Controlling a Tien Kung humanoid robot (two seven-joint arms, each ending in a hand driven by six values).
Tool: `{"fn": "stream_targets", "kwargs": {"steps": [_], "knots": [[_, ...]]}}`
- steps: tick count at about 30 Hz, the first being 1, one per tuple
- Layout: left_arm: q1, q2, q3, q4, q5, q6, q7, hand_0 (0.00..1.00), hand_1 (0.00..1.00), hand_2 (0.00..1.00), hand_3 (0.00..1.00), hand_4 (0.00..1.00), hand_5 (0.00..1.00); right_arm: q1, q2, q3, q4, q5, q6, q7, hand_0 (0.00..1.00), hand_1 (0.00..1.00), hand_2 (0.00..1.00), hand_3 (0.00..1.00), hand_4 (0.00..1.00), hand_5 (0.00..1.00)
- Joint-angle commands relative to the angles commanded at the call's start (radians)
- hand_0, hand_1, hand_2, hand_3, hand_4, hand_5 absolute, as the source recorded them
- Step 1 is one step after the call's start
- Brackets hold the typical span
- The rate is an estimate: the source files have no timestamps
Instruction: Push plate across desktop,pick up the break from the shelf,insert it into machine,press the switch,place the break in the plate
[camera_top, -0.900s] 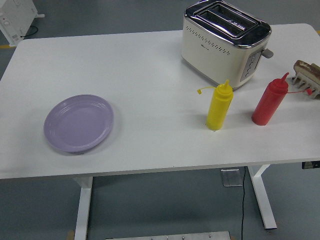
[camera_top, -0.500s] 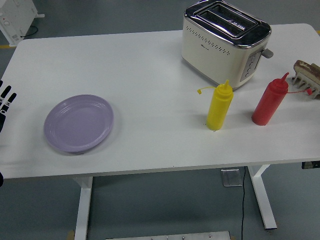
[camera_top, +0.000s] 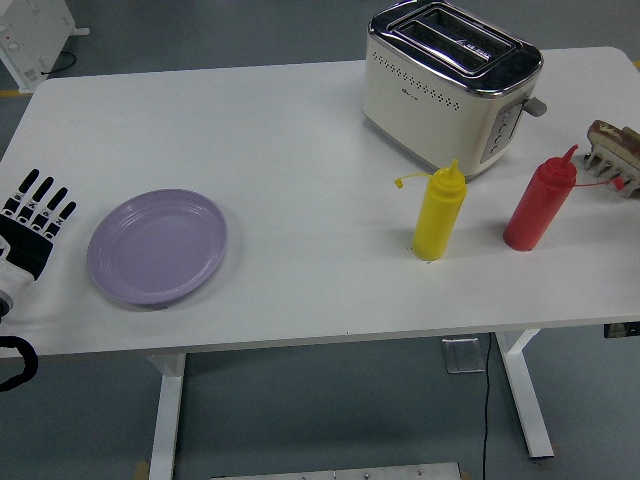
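I log left hand (camera_top: 33, 222) now further over white table (camera_top: 250, 130) at near-left edge than half second ago; fingers straight, spread, grasping nothing. Hand near round lilac plate (camera_top: 157, 246), just left of it, not touching. Plate unmoved. Cream and chrome two-slot toaster (camera_top: 452, 85) far right, slots empty. Bread slice (camera_top: 612, 133) upright in small rack (camera_top: 610, 156) at right edge. Yellow squeeze bottle (camera_top: 438, 212) and red squeeze bottle (camera_top: 538, 203) unchanged, near toaster.
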Motion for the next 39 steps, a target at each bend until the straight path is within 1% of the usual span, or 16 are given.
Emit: {"fn": "stream_targets", "kwargs": {"steps": [1, 2, 7, 8, 11, 19, 26, 31, 39], "knots": [[-0.002, -0.001, 0.005, 0.002, -0.001, -0.001, 0.0, 0.902, 0.847, 0.894, 0.804, 0.695, 0.998, 0.0, 0.0, -0.001, 0.001, -0.031, 0.007, -0.006, 0.838, 0.788, 0.805, 0.81, 0.732, 0.257], [-0.005, -0.002, 0.009, 0.004, -0.002, -0.001, -0.001, 0.904, 0.849, 0.896, 0.804, 0.697, 0.998, 0.0, -0.001, -0.002, 0.001, -0.059, 0.013, -0.012, 0.855, 0.803, 0.825, 0.82, 0.752, 0.227], [-0.016, -0.008, 0.032, 0.01, -0.005, -0.005, -0.001, 0.904, 0.849, 0.896, 0.804, 0.697, 0.998, 0.002, -0.002, -0.01, 0.003, -0.174, 0.05, -0.042, 0.855, 0.803, 0.825, 0.82, 0.752, 0.227], [-0.017, -0.009, 0.034, 0.01, -0.006, -0.005, -0.001, 0.905, 0.85, 0.896, 0.804, 0.699, 0.998, 0.002, -0.003, -0.01, 0.003, -0.193, 0.053, -0.045, 0.859, 0.805, 0.827, 0.83, 0.769, 0.205], [-0.022, -0.013, 0.044, 0.015, -0.006, -0.006, 0.0, 0.905, 0.85, 0.896, 0.804, 0.699, 0.998, 0.004, -0.003, -0.018, 0.007, -0.233, 0.069, -0.051, 0.859, 0.805, 0.827, 0.83, 0.769, 0.205], [-0.026, -0.017, 0.062, 0.032, -0.011, -0.005, -0.002, 0.908, 0.85, 0.897, 0.805, 0.699, 0.998, 0.01, -0.007, -0.033, 0.007, -0.262, 0.088, -0.064, 0.861, 0.807, 0.828, 0.83, 0.775, 0.2], [-0.031, -0.025, 0.089, 0.03, -0.015, -0.009, -0.004, 0.908, 0.852, 0.898, 0.805, 0.701, 0.998, 0.016, -0.011, -0.044, 0.0, -0.299, 0.108, -0.086, 0.861, 0.808, 0.83, 0.829, 0.783, 0.199], [-0.037, -0.032, 0.111, 0.03, -0.019, -0.012, -0.005, 0.908, 0.852, 0.898, 0.805, 0.701, 0.998, 0.018, -0.014, -0.053, -0.001, -0.324, 0.144, -0.111, 0.861, 0.808, 0.83, 0.829, 0.783, 0.199], [-0.044, -0.043, 0.146, 0.028, -0.029, -0.018, -0.006, 0.907, 0.852, 0.899, 0.805, 0.702, 0.998, 0.005, -0.023, -0.063, 0.017, -0.333, 0.209, -0.125, 0.861, 0.808, 0.828, 0.823, 0.782, 0.198]]}}
